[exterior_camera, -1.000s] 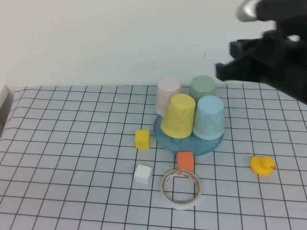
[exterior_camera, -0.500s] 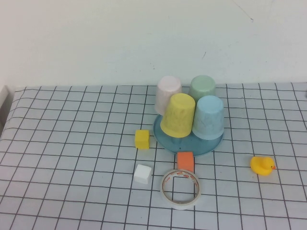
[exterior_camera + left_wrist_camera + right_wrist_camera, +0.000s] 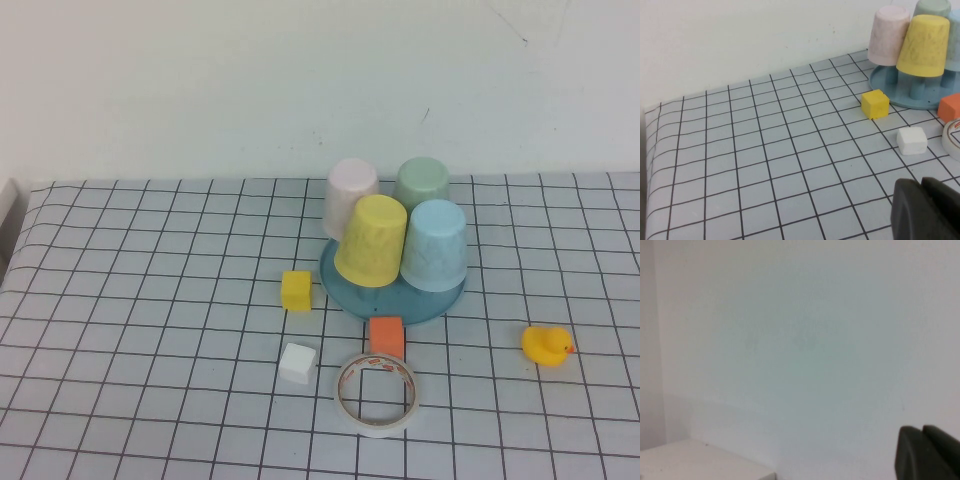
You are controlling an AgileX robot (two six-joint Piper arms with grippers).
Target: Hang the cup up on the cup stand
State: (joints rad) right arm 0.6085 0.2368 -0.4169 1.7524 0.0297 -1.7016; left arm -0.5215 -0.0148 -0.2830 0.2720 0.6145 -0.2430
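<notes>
From above, you see the blue cup upside down on the cup stand, just right of the yellow cup; neither arm shows. Your left wrist camera shows the left gripper pressed together above the grid cloth, well apart from the stand. Your right wrist camera shows the right gripper closed, empty, facing a wall.

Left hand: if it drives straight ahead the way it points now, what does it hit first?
Probably the white wall behind the table, ahead of the shut left hand; depth is unclear. The right hand faces a wall.
</notes>
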